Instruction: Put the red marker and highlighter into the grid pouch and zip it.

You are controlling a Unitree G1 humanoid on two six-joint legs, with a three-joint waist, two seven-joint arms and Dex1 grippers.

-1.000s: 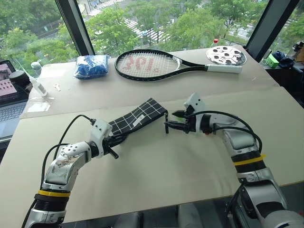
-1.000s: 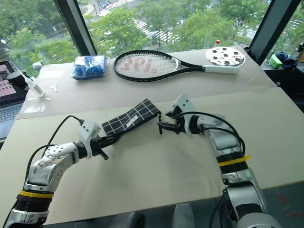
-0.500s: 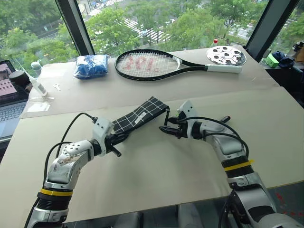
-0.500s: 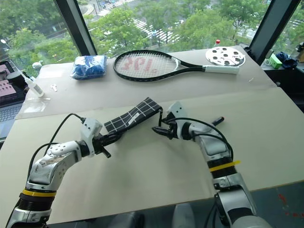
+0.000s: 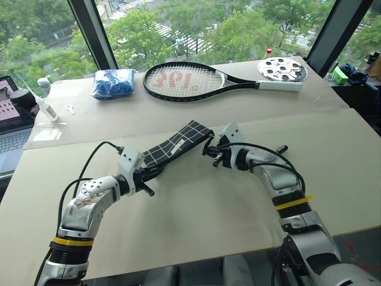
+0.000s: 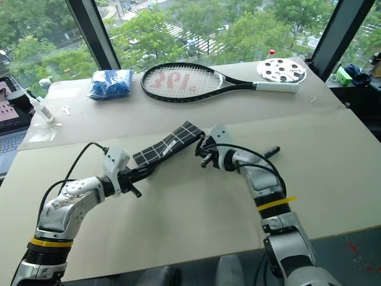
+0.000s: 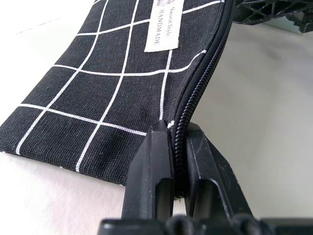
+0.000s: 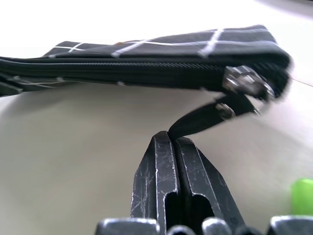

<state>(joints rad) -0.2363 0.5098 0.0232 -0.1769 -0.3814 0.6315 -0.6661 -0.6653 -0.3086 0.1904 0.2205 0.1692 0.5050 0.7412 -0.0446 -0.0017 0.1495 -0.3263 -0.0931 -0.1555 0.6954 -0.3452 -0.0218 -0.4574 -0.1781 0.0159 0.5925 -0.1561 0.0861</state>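
The grid pouch (image 5: 178, 145), black with white lines and a white label (image 7: 164, 24), is held up off the table between my two grippers. My left gripper (image 5: 156, 173) is shut on its near end, pinching the zipper edge (image 7: 178, 132). My right gripper (image 5: 212, 150) is shut on the black zipper pull (image 8: 205, 120) at the pouch's far end. The zipper teeth look closed along the length I can see. A slim black pen, apparently the red marker (image 5: 281, 149), lies on the table behind my right forearm. A light-green blob, likely the highlighter (image 8: 303, 196), shows at the edge of the right wrist view.
A tennis racket (image 5: 190, 80), a blue bundle (image 5: 114, 83) and a perforated metal disc (image 5: 283, 70) lie at the table's far side. A laptop (image 5: 12, 119) and a small bottle (image 5: 47, 106) stand at the left. Bare tabletop lies in front of both arms.
My right gripper has moved left to the pouch's far end and gone from open to shut on the zipper pull. The left gripper has kept its hold in place.
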